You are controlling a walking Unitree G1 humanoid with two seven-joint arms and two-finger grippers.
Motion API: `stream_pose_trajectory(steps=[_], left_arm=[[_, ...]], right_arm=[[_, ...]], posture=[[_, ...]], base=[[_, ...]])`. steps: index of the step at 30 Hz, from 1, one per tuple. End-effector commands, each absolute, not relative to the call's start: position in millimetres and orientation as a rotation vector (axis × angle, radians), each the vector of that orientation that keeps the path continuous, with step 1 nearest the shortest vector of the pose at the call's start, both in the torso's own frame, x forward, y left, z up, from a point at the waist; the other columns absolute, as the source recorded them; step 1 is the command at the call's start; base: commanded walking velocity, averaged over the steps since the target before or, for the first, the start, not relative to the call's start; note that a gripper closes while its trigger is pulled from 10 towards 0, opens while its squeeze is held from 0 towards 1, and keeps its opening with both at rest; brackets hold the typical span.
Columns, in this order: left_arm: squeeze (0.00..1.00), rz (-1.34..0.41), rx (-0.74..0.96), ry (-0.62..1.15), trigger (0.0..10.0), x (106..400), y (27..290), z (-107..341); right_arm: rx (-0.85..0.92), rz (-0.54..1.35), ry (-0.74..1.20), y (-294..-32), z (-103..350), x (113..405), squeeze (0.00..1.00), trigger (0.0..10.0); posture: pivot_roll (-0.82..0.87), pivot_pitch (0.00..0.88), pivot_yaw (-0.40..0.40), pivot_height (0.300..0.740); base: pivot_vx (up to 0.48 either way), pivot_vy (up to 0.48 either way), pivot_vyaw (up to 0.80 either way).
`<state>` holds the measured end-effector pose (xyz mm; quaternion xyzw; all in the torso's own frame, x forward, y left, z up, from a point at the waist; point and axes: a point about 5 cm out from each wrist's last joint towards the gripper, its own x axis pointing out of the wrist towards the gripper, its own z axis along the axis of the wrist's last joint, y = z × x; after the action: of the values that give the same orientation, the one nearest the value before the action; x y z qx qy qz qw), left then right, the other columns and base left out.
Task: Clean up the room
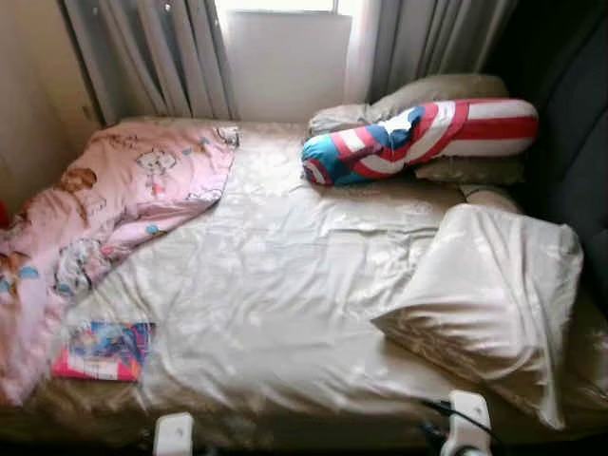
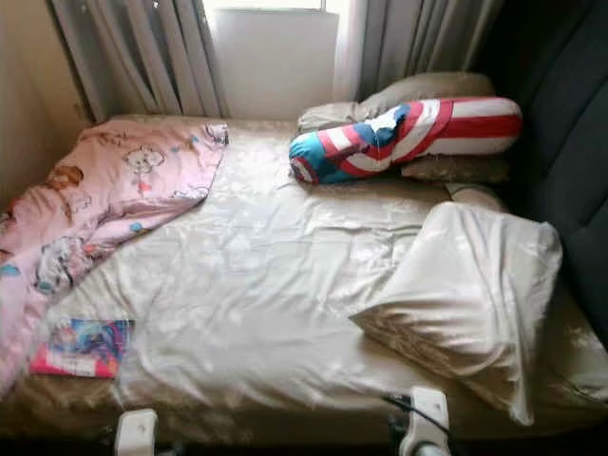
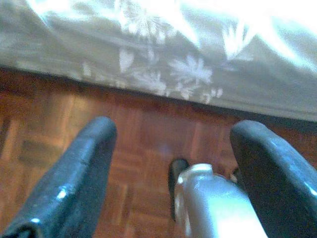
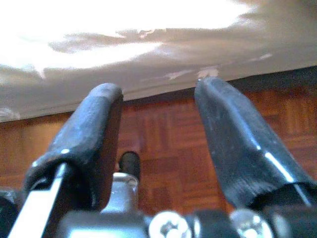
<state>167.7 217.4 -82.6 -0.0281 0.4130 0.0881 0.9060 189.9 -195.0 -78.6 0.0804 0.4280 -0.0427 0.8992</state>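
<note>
Head cam looks down on a bed (image 1: 285,285) with a cream satin sheet, window and grey curtains (image 1: 161,52) across the top of the frame.

Pink blanket (image 1: 114,199) with cartoon prints is bunched along the left edge, long axis running from upper centre-left down to the lower left corner, where it drapes over the bed's side.

Book (image 1: 103,351) with a colourful cover lies flat in the lower left, touching the blanket's lower edge; long axis roughly left-right across the frame, slightly tilted.

Striped bolster (image 1: 418,138), red/white/blue, sits upper right, long axis left-right; its blue end points toward frame centre and dips lower than the right end. It rests against grey pillows (image 1: 427,95) behind it.

Cream pillow (image 1: 489,299) lies at right, centre to lower right, crumpled, long axis diagonal from upper right to lower left, with one corner pointing toward frame centre.

Two white arm parts poke in at the bottom edge, one left of centre, one right with a black cable.

Left pincer (image 3: 171,148): fingers (image 3: 86,168) apart, nothing between them, held over parquet floor (image 3: 148,134) just off the bed's hanging sheet edge.

Right pincer (image 4: 158,124): fingers (image 4: 94,129) apart too, nothing held, also over parquet, near the sheet's lower edge.
</note>
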Motion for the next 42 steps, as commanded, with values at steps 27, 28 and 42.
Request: stream_pose_trajectory(steps=[27,28,42], left_arm=[[0.00,0.152,-0.086,0.881,10.0,166,207,-86],[0.00,0.152,-0.086,0.882,10.0,166,206,-86],[0.00,0.170,-0.091,0.901,10.0,157,214,-89]], right_arm=[[0.174,-0.118,0.891,-198,-80,187,0.00,10.0],[0.170,-0.116,0.894,-198,-80,187,0.00,10.0],[0.157,-0.121,0.876,-200,-78,189,0.00,10.0]], posture=[[-0.01,0.000,-0.025,0.740],[-0.01,0.000,-0.027,0.740],[-0.01,0.000,-0.030,0.740]], base=[[0.000,-0.136,-0.07],[0.274,0.000,-0.77],[0.284,0.000,-0.41]])
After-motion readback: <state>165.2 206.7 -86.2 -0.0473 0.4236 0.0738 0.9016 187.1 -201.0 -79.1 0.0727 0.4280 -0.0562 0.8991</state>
